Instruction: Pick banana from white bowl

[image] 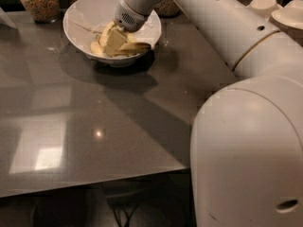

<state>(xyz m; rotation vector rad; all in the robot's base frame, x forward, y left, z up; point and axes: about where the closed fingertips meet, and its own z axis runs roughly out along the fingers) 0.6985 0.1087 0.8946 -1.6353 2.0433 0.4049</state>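
Note:
The white bowl (83,18) stands at the far side of the grey table, lined with white paper. Several yellow bananas lie in it; one banana (135,47) with a dark brown end shows at the right of the pile. My gripper (113,42) reaches down into the bowl from above and sits right on the pile of bananas. The arm comes in from the right and hides part of the bowl's far right rim.
Three glass jars (39,1) of grains or nuts stand behind the bowl at the table's far edge. Stacked small pale bowls (279,11) stand at the far right. The grey table (94,122) spreads toward me. My white robot body (251,150) fills the right foreground.

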